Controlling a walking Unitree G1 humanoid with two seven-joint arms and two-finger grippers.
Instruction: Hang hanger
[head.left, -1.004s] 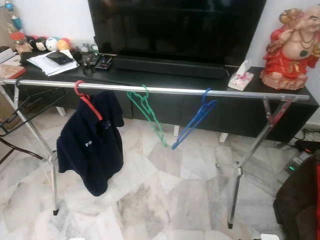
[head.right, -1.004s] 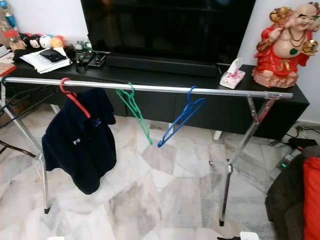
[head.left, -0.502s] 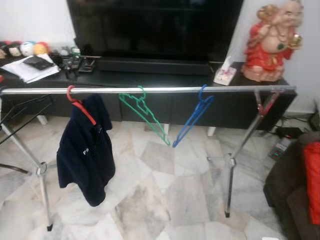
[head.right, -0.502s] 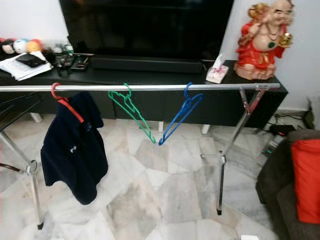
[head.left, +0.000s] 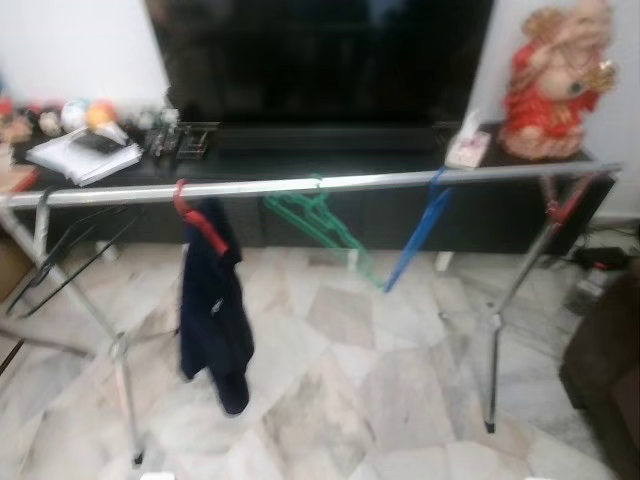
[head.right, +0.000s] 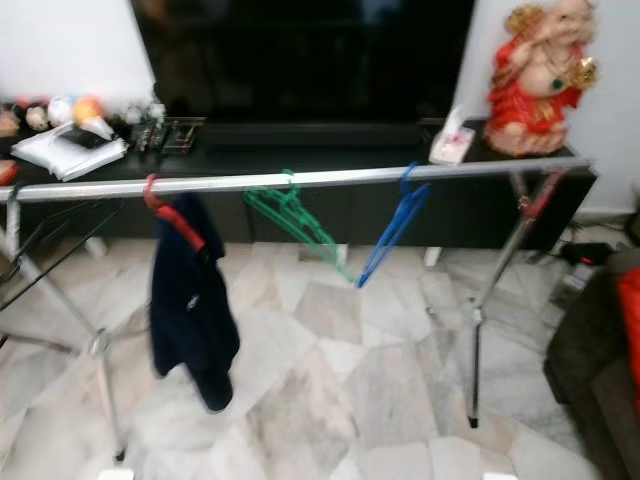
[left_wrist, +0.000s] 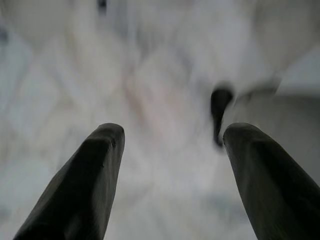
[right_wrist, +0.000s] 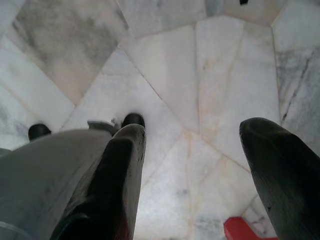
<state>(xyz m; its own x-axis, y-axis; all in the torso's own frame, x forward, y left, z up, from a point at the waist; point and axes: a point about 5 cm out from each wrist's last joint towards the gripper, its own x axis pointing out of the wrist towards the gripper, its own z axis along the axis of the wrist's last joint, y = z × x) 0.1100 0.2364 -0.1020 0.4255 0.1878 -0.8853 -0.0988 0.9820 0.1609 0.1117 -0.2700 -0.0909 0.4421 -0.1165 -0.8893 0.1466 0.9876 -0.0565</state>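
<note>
A silver clothes rail on folding legs runs across the room. Four hangers hang from it: a black hanger at the left end, a red hanger carrying a dark navy shirt, a bare green hanger in the middle, and a bare blue hanger to the right. My left gripper is open over the marble floor with nothing between its fingers. My right gripper is open too, empty, pointing down at the floor tiles.
Behind the rail stands a low black TV cabinet with a large TV, a red statue, a tissue box and papers. A dark sofa edge sits right. A red object lies on the floor.
The camera has shifted, so the rail sits differently in view and the picture is blurred. The navy shirt now hangs narrower, seen more edge-on.
</note>
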